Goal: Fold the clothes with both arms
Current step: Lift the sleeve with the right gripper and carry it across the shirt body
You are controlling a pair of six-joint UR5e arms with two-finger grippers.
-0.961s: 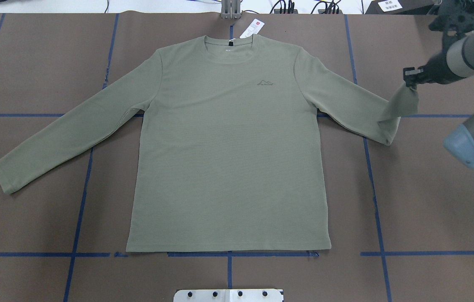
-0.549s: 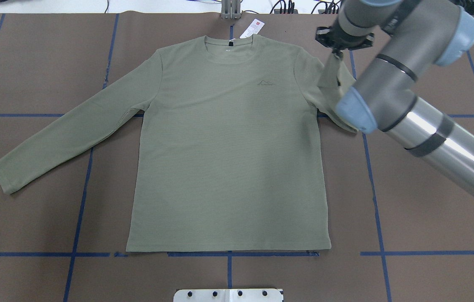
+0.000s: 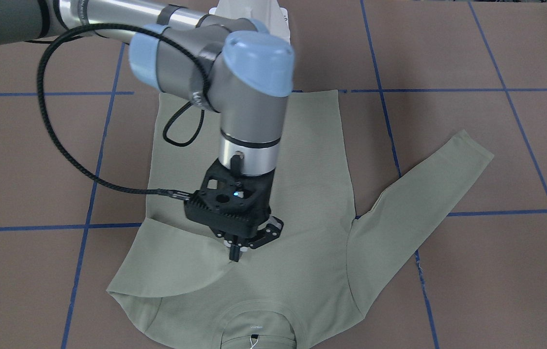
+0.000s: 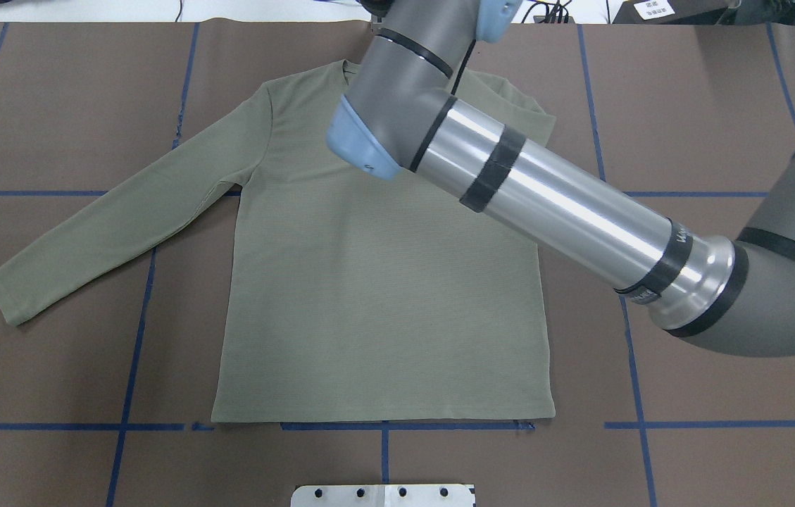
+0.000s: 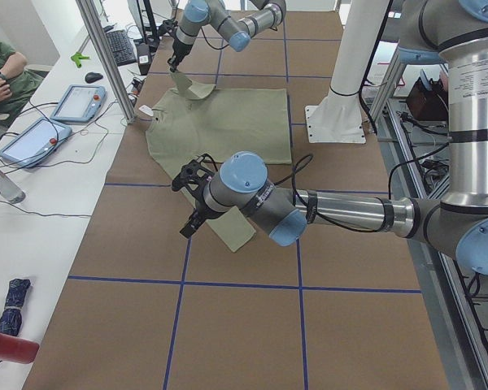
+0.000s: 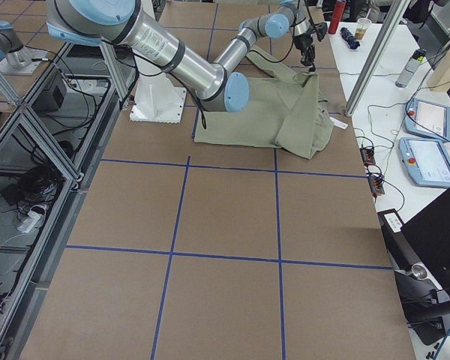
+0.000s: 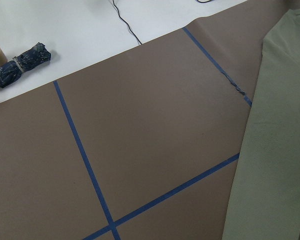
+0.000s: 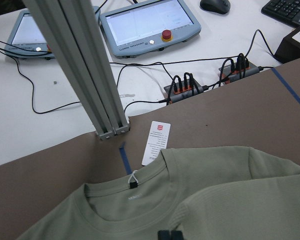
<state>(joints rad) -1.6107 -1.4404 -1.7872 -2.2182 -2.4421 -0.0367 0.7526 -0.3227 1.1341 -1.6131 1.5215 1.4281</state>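
Observation:
The sage-green shirt (image 4: 369, 296) lies flat and face up on the brown table, collar (image 8: 130, 200) toward the far edge. My right gripper (image 3: 235, 255) is shut on the cuff of the shirt's left sleeve (image 3: 181, 266), which lies folded over the chest just below the collar. In the overhead view my right arm (image 4: 545, 197) hides that gripper. The other sleeve (image 4: 108, 225) lies spread out to the side. My left gripper (image 5: 187, 229) hovers near that sleeve's cuff; it shows only in the exterior left view, and it is open.
An aluminium post (image 8: 85, 75), the white hang tag (image 8: 156, 142), cables and teach pendants (image 8: 145, 22) sit beyond the collar. The white pedestal base (image 5: 335, 122) stands at the robot side. A folded umbrella (image 7: 22, 62) lies off the mat. A seated person (image 5: 0, 73) is at the far desk.
My right gripper has carried the sleeve cuff from the far right edge across to the chest, folding the sleeve over. The shirt's body and other sleeve have not moved.

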